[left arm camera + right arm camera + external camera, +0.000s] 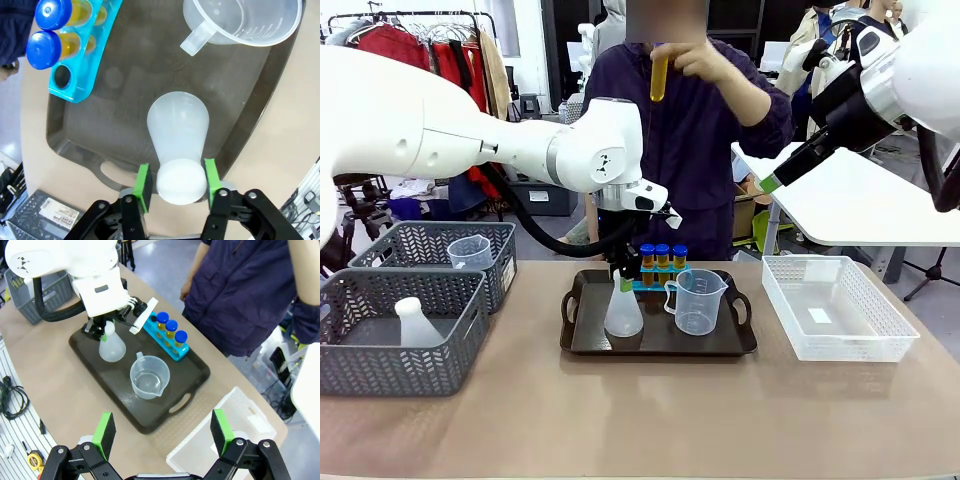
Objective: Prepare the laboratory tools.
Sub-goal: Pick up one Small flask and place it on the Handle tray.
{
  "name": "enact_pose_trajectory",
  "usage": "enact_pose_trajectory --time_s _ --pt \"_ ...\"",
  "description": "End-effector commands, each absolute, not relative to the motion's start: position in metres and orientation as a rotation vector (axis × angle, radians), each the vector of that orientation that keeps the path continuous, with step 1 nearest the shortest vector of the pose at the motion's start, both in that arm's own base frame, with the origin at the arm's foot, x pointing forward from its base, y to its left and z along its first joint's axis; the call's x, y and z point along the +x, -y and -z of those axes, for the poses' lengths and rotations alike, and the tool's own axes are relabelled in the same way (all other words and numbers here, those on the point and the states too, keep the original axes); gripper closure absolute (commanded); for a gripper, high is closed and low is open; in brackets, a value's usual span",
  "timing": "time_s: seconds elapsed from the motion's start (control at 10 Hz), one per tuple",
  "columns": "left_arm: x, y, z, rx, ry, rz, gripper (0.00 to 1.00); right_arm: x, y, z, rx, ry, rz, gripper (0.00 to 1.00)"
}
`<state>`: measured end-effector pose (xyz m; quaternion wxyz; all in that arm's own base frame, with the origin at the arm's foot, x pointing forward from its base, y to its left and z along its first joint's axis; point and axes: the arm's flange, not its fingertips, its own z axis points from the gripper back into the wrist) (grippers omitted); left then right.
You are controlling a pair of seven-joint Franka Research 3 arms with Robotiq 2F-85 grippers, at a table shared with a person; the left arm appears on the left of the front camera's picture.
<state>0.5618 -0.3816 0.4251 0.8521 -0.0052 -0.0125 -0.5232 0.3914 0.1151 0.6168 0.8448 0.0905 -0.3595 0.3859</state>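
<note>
1. Here, a dark rectangular tray with handles (582, 345) sat mid-desk and serves as the landmark.
2. On the tray's left half stood a whitish translucent conical flask (623, 312), and the left claw (175, 180) had its green pads on either side of the flask's neck, opening around it.
3. Right of the flask, still on the tray, stood a clear plastic measuring beaker with handle and spout (698, 300).
4. At the tray's far edge a turquoise rack (167, 340) held three small amber tubes with blue caps (662, 258).
5. Above and beyond the tray, the person's hand (692, 58) held a fourth amber tube (659, 75) upright.
6. The right claw (162, 432) hung high to the right of the tray, its jaws wide apart and holding nothing.
7. Left of the tray sat two grey lattice baskets (380, 345); right of it, a white lattice basket (840, 340).
</note>
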Motion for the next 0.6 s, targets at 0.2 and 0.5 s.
enact_pose_trajectory --time_s 0.2,0.5 --pt "0.558 0.369 -0.448 0.011 0.071 1.082 0.0 0.392 -0.114 -0.617 0.206 0.761 -0.82 0.0" --pt "0.548 0.362 -0.48 0.006 0.124 1.059 0.0 0.392 -0.114 -0.617 0.206 0.761 -0.82 0.0"
